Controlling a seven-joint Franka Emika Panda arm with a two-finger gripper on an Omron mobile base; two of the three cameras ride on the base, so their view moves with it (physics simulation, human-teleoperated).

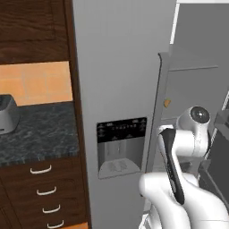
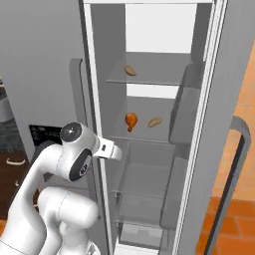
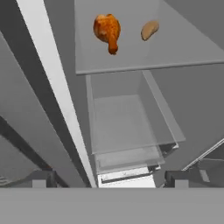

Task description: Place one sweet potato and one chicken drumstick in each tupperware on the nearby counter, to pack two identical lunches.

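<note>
In the open fridge, a glossy orange-brown chicken drumstick [image 2: 131, 120] lies on the middle glass shelf with a tan sweet potato [image 2: 155, 122] just to its right. Another sweet potato [image 2: 130, 70] rests on the shelf above. The hand view shows the same drumstick [image 3: 107, 29] and sweet potato [image 3: 149, 29] well ahead of my gripper [image 3: 111, 179]. The gripper is open, its fingertips wide apart, with nothing between them. The dark marbled counter [image 1: 40, 129] lies left of the fridge. The tupperware is out of view.
The fridge's left door [image 1: 120, 89], with its dispenser panel [image 1: 120, 147], stays closed; the right door [image 2: 234, 149] is swung open. A clear drawer [image 3: 122, 127] sits below the middle shelf. A grey boxy appliance [image 1: 6, 114] stands on the counter over drawers with silver handles [image 1: 41, 170].
</note>
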